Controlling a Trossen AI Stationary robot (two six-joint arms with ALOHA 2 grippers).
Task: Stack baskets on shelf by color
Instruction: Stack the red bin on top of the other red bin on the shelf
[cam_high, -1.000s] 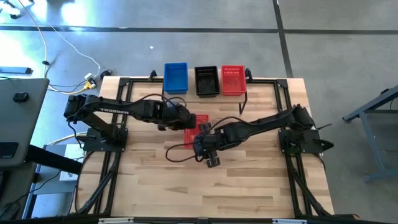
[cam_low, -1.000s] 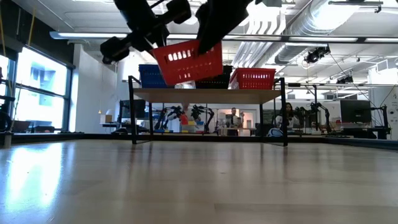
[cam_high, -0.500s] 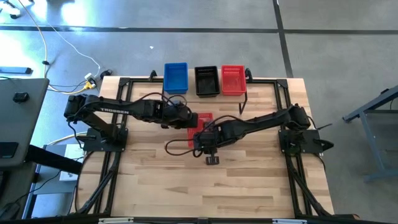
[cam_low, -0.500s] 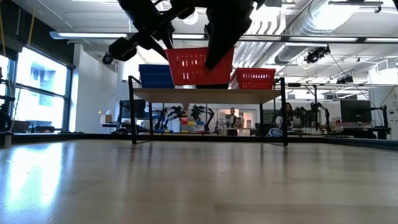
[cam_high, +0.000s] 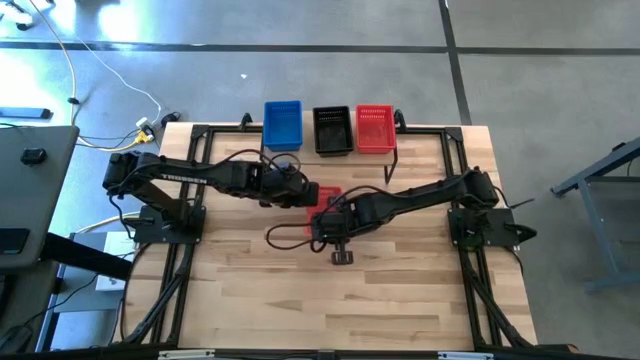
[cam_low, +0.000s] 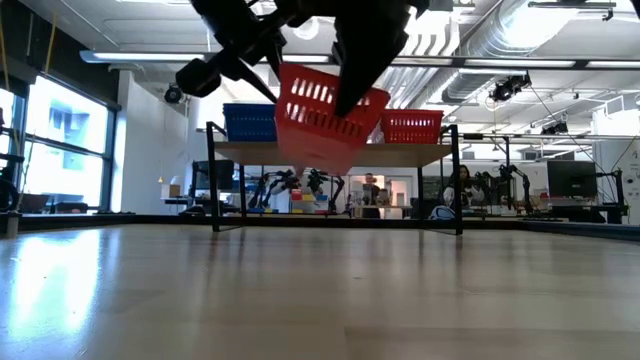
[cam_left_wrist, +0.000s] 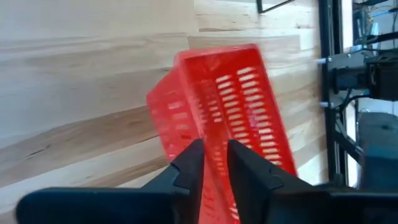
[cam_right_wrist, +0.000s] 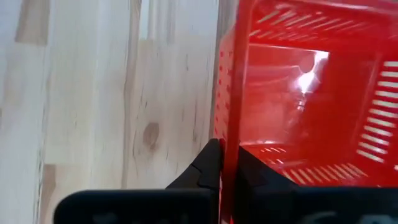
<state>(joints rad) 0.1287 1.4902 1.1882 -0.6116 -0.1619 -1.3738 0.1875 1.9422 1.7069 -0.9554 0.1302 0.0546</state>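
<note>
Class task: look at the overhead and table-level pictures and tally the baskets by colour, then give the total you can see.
Blue baskets: 1, on the shelf
Black baskets: 1, on the shelf
Red baskets: 2, one on the shelf, one held tilted in the air by the right gripper as the left lets go
Total: 4; nested ones would not show.

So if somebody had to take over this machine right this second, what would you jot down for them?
Left end effector: letting go of the rim of a red basket.
Right end effector: shut on the same basket's other wall. The basket hangs tilted in the air above the table, between the two arms.
On the shelf: a blue stack, a black stack and a red stack, side by side.
Done: everything else in sight is shelved by color.
Left: carry the held basket to the red stack and nest it.
</note>
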